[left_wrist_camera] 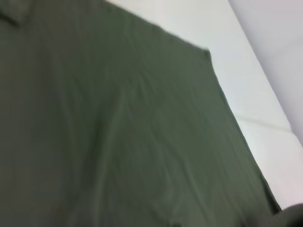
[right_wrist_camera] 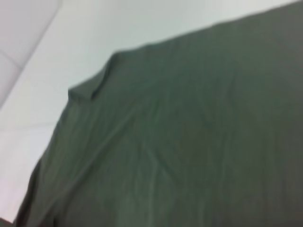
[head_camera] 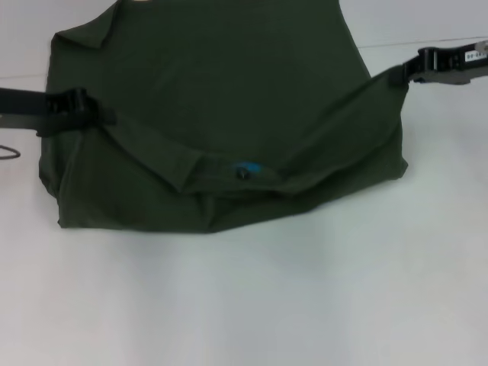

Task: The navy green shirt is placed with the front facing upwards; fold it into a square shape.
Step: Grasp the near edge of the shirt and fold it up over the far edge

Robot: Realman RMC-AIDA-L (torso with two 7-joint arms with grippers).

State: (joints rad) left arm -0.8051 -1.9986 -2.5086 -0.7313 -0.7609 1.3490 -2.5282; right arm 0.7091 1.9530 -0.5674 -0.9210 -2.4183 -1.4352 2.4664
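The navy green shirt (head_camera: pixel 229 84) lies on the white table (head_camera: pixel 267 305) with plain green cloth facing up. The ribbed collar with its blue mark (head_camera: pixel 248 168) sits at the near fold, and the chest print is hidden. My left gripper (head_camera: pixel 107 117) is shut on the shirt's left edge. My right gripper (head_camera: pixel 398 75) is shut on its right corner and the cloth sags in a slack curve between the two. The left wrist view (left_wrist_camera: pixel 118 123) and the right wrist view (right_wrist_camera: pixel 189 142) show green cloth and white table, with no fingers.
A thin dark cable loop (head_camera: pixel 9 154) lies at the table's left edge. Bare white table spreads in front of the shirt. White table also shows beyond the cloth in the left wrist view (left_wrist_camera: pixel 189 28) and the right wrist view (right_wrist_camera: pixel 118 23).
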